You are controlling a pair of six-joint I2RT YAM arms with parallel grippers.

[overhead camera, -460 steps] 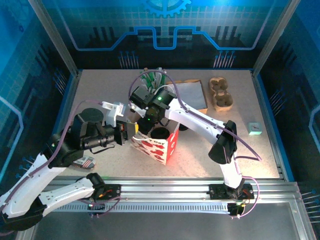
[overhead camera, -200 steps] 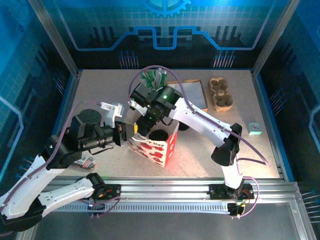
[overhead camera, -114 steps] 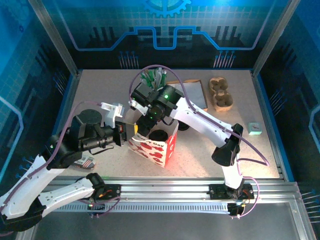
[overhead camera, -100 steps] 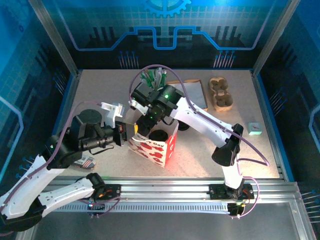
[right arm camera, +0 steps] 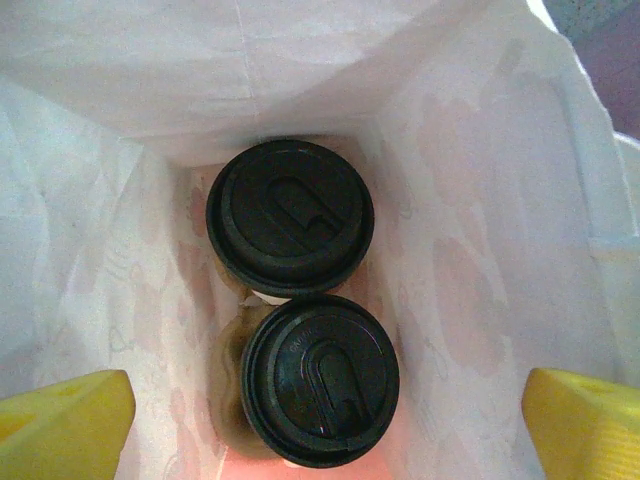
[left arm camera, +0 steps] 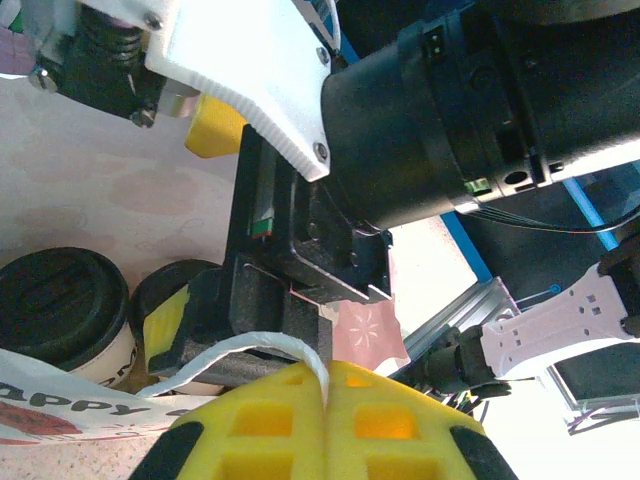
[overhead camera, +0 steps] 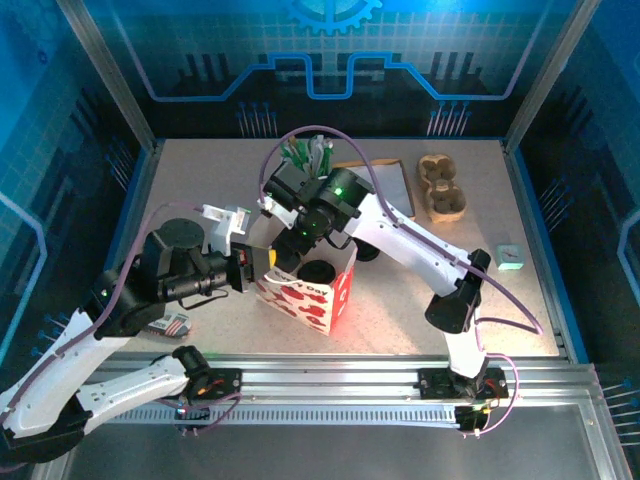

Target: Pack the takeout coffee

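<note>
Two lidded coffee cups [right arm camera: 290,218] stand side by side at the bottom of the bag [right arm camera: 480,200]. The left gripper [left arm camera: 325,395] is pinched tight on the bag's cord handle [left arm camera: 255,345]. The right gripper [right arm camera: 322,418] hangs above, jaws wide apart, holding nothing. The cups are probably light and crushable: grip the wall below the lid, gently.

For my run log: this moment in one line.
left gripper: shut on bag handle | right gripper: open over bag | two lidded cups inside
</note>
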